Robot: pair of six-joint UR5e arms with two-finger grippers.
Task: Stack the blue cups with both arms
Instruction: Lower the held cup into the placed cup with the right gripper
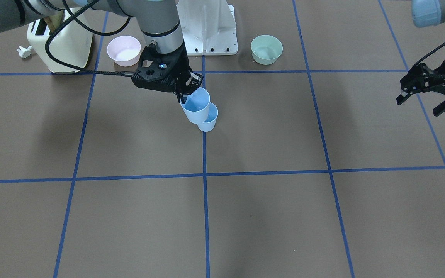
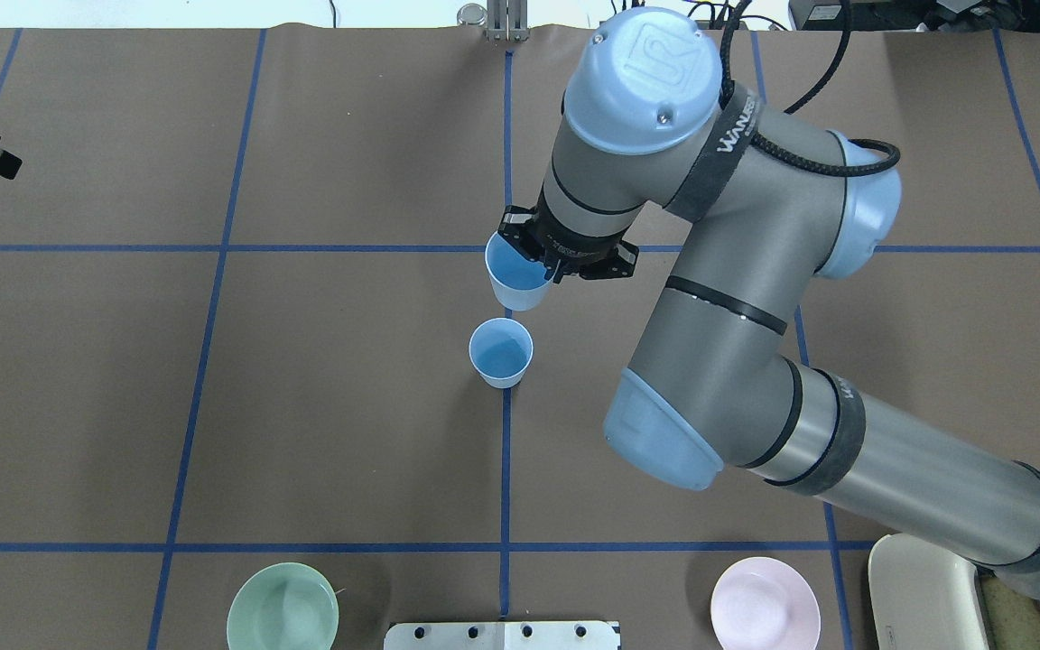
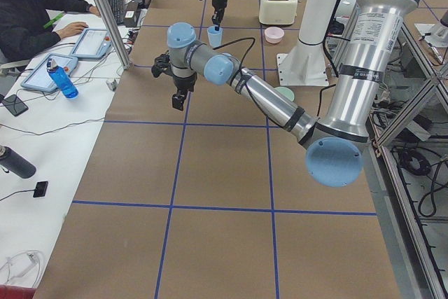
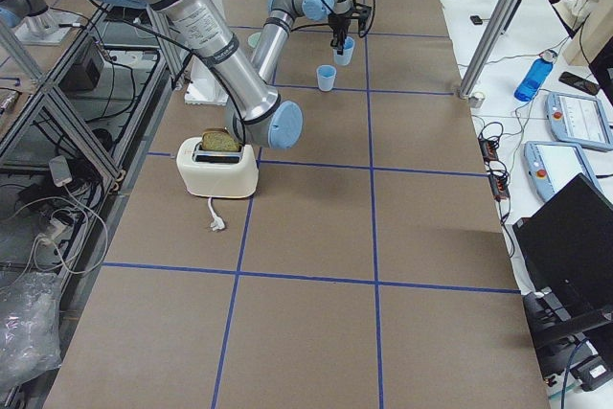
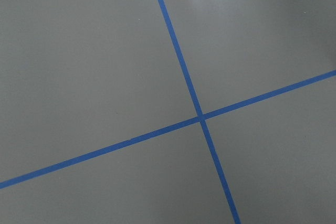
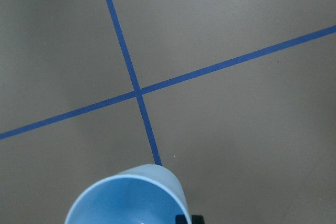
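Observation:
Two pale-blue cups sit near the table's middle. My right gripper (image 1: 184, 99) is shut on the rim of one blue cup (image 1: 196, 105) and holds it upright, a little above the table; this cup also shows in the overhead view (image 2: 517, 275) and at the bottom of the right wrist view (image 6: 128, 199). The other blue cup (image 1: 209, 119) stands upright on the table close beside it, on a blue tape line (image 2: 501, 352). My left gripper (image 1: 419, 103) is open and empty, far off to the side above the table. The left wrist view shows only table and tape.
A pink bowl (image 1: 124, 50), a green bowl (image 1: 266, 49) and the white pedestal (image 1: 211, 27) stand along the robot's side of the table. A cream toaster (image 1: 60, 42) with a loose plug (image 1: 24, 51) is by the pink bowl. An operator (image 3: 35, 12) sits at a side desk.

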